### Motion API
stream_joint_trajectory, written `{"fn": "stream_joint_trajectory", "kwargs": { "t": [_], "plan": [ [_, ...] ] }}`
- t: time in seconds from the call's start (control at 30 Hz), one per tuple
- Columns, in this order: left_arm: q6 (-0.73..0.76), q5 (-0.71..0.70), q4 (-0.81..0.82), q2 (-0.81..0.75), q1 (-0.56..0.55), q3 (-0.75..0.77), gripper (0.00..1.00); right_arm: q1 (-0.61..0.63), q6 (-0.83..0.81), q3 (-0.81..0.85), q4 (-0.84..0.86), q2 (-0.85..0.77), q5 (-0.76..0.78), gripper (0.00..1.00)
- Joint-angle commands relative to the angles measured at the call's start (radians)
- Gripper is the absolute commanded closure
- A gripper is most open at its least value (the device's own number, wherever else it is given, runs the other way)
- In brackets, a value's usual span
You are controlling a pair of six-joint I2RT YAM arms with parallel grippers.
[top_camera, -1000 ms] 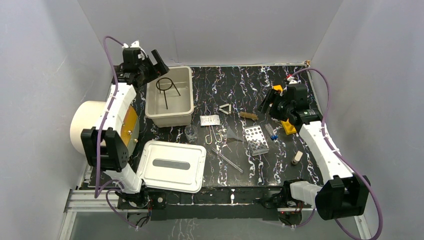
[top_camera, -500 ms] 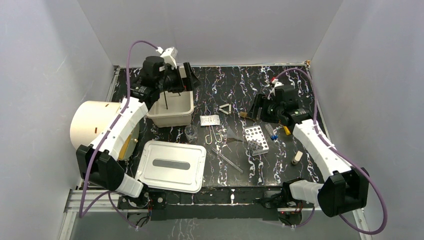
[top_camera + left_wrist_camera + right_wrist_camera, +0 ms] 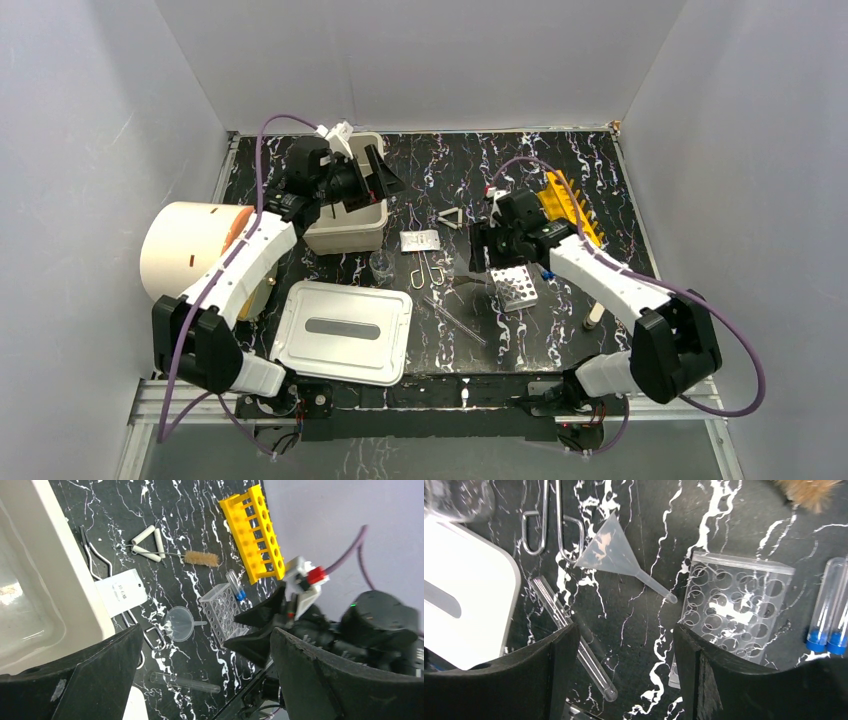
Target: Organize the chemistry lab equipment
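Lid (image 3: 340, 330): flat at the near edge, off the bin, probably to leave the bin open for loading.
Glass tubes (image 3: 560, 614): loose on the table just right of the lid, beside the right gripper's left finger in the wrist view.
Right gripper (image 3: 624, 645): jaws spread wide, nothing held; hovering, pointed down, likely lining up a pick.
Funnel (image 3: 611, 542): on its side just ahead of those jaws, spout toward the perforated rack.
Perforated rack (image 3: 734, 600): flat beside the right finger, with 2 blue-capped vials (image 3: 828, 615) just past it.
Tongs (image 3: 428, 270): flat mid-table, near the beaker (image 3: 381, 264).
Yellow rack (image 3: 567, 205): far right, beyond the right gripper, apart from it.
Bin (image 3: 345, 235): far left, open-topped, within easy reach of the left arm.
Left gripper (image 3: 378, 175): fully spread, empty, raised over the bin's right rim, well apart from the loose items.
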Motion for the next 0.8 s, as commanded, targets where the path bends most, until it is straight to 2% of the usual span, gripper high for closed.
{"fn": "stream_joint_trajectory", "kwargs": {
  "t": [0.0, 0.23, 0.5, 0.77],
  "plan": [
    [-0.048, -0.012, 0.002, -0.082, 0.002, -0.004, 0.03, 0.051, -0.078, -0.02, 0.063, 0.031, 0.01, 0.25],
    [-0.049, -0.034, -0.03, -0.094, 0.002, 0.016, 0.03, 0.073, -0.136, -0.032, 0.126, 0.117, 0.011, 0.36],
    [-0.025, -0.064, -0.087, -0.1, 0.001, 0.033, 0.03, 0.076, -0.169, -0.038, 0.165, 0.197, 0.031, 0.36],
    [-0.021, -0.076, -0.103, -0.091, 0.003, 0.054, 0.03, 0.094, -0.212, -0.026, 0.209, 0.269, 0.061, 0.48]
  ]
}}
